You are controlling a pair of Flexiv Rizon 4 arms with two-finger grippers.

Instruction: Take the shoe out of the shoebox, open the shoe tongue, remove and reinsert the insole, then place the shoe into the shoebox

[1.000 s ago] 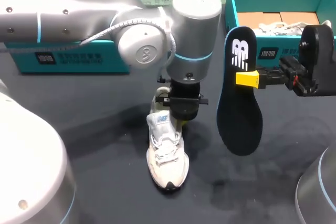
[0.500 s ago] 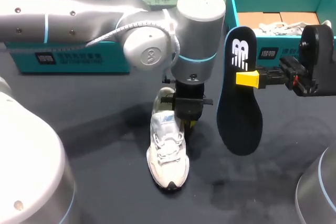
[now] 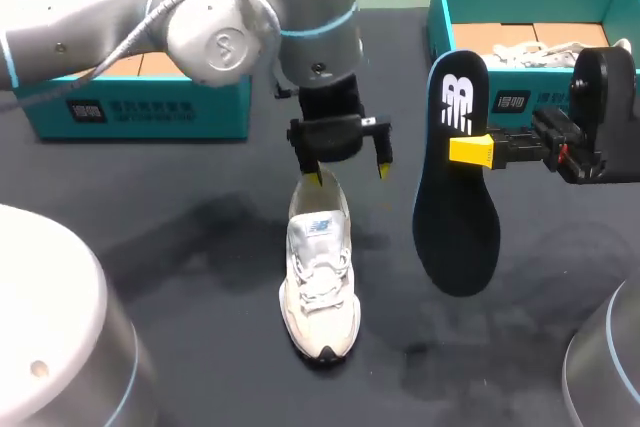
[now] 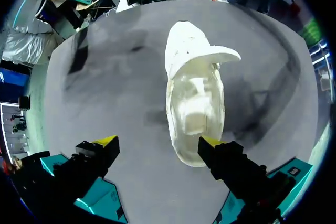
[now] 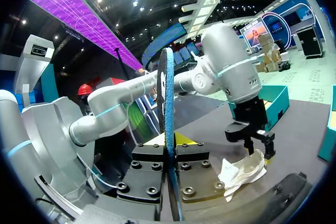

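A white shoe [image 3: 320,282] lies on the dark table, toe toward the front edge, with nothing gripping it. My left gripper [image 3: 348,173] hangs open just above its heel, one fingertip over the heel, the other off to the side. In the left wrist view the shoe [image 4: 194,98] lies ahead of the open gripper [image 4: 157,141], its tongue lifted and its inside showing. My right gripper [image 3: 470,150] is shut on the dark insole [image 3: 457,197], held upright to the right of the shoe. In the right wrist view the insole [image 5: 169,103] stands edge-on between the fingers.
The open teal shoebox [image 3: 436,17] stands at the back right behind the insole, with brown card and something white inside. A second teal box [image 3: 150,112] sits at the back left under my left arm. Bare table lies around the shoe.
My left gripper has opened, let go of the shoe's heel end and risen back away from it. The shoe has settled flat. The right arm and insole have not moved.
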